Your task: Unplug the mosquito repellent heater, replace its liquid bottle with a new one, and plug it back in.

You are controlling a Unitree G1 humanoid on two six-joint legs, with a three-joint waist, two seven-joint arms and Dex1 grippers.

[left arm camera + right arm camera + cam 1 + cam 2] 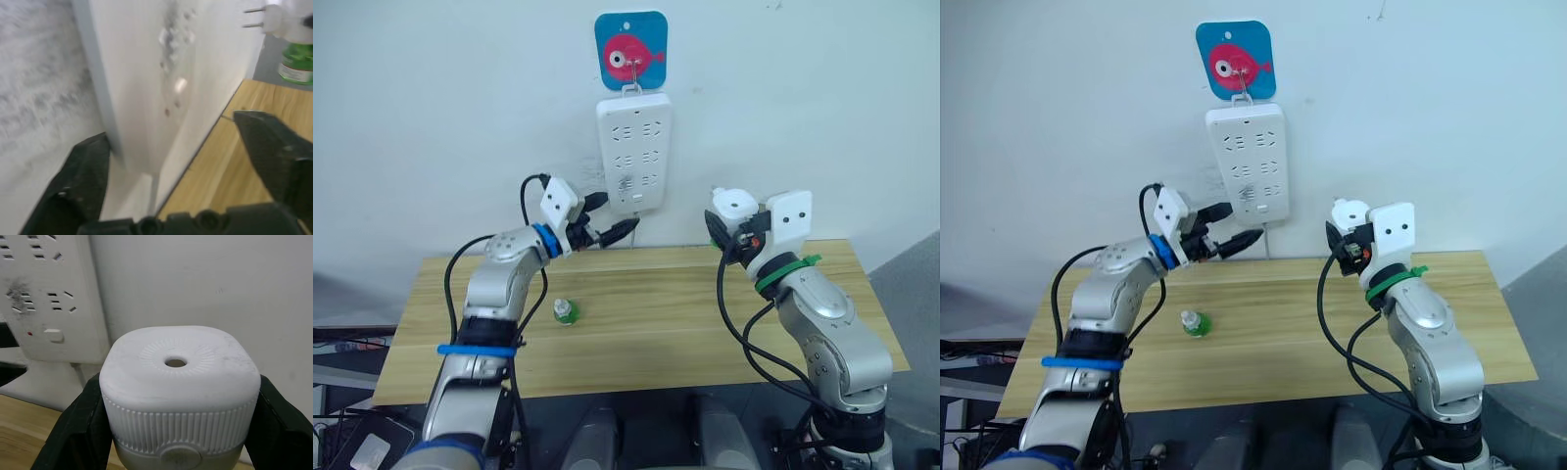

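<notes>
Heater (178, 396) is unplugged, pinched in the right gripper (732, 235) above the table (685, 323). Left gripper (612, 231) is spread beside the power strip (634, 149). Next: swap bottles; one green bottle (566, 312) lies on the table.

We see the power strip (632, 152) hanging on the wall at twelve o'clock, under a hook plate (630, 50), with the table (646, 333) below it. A small bottle (566, 312) stands on the table at about seven o'clock from the strip. The left gripper (612, 230) sits just beneath the strip's lower edge (fingers spread). At four o'clock from the strip, the right gripper (724, 240) holds the mosquito repellent heater (734, 204) above the table's back edge.
</notes>
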